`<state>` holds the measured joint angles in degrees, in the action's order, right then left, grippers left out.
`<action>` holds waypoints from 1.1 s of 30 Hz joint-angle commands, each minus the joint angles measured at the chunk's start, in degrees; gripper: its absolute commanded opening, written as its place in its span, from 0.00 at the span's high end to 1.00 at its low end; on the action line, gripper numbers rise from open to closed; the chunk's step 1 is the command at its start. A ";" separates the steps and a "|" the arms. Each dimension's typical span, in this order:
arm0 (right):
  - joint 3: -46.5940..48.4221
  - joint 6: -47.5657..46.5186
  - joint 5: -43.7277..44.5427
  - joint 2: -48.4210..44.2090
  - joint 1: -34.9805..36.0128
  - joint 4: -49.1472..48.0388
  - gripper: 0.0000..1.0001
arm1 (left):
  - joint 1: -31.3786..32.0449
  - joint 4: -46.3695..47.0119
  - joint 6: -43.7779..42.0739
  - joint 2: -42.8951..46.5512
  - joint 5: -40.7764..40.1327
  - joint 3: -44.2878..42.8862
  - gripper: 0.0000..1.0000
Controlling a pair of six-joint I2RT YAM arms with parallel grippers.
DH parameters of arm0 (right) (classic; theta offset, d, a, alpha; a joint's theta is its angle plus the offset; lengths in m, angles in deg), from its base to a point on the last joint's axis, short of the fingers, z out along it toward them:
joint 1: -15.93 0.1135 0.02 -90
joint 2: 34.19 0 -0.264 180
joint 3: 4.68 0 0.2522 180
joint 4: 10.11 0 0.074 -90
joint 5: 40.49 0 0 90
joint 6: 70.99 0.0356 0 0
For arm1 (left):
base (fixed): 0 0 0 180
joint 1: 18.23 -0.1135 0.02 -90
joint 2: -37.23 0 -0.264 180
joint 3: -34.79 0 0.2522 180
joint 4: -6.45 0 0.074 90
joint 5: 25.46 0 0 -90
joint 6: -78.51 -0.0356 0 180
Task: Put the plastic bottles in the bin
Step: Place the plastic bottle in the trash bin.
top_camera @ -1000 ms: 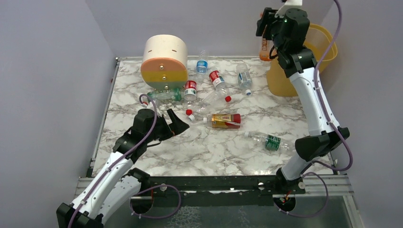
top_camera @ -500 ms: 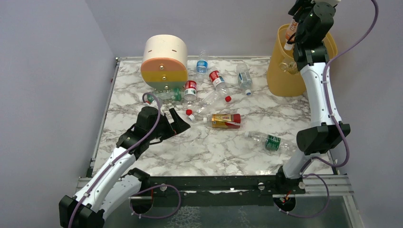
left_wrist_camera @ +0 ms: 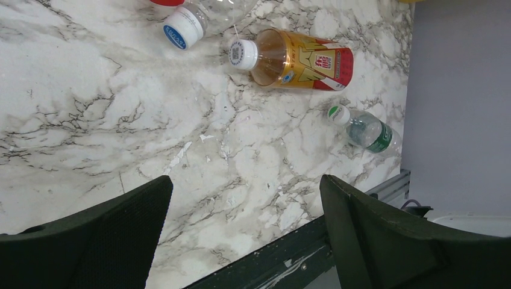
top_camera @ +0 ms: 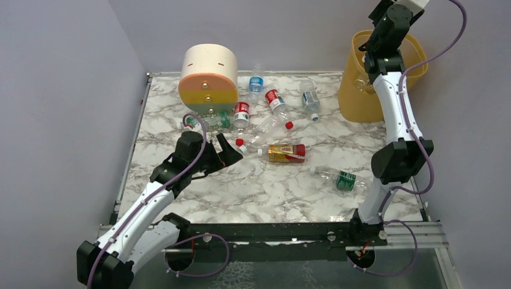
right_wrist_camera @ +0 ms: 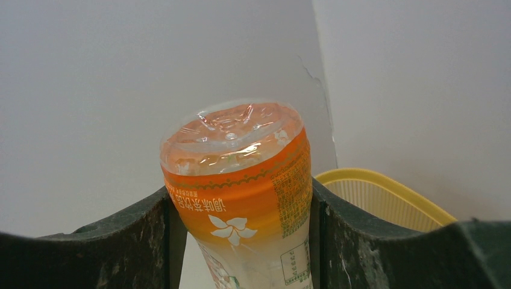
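Raised high by the bin at the table's one o'clock corner, the right hand clamps an orange-labelled bottle, base toward its camera: this looks like the drop step. Next, the bottle likely needs centring above the rim, then release. The left hand hovers wide open at nine o'clock, an amber bottle lying nearest, other bottles scattered toward twelve.
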<state>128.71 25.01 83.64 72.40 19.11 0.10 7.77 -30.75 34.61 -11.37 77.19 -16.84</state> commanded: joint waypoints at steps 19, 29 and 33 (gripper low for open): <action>-0.08 7.75 -0.02 -1.92 -1.60 8.30 0.05 | 0.28 2.24 -0.60 0.66 1.50 -0.74 0.01; 1.32 12.65 -22.37 -9.62 -1.43 17.75 0.00 | 0.27 1.83 0.19 3.81 1.42 0.83 0.01; 0.66 13.50 -33.89 -12.12 -0.06 20.09 0.01 | 0.24 1.82 0.30 4.64 1.59 1.29 0.01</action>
<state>128.65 36.44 64.91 63.48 17.90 16.03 7.77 -30.10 34.77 -8.07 77.23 -16.62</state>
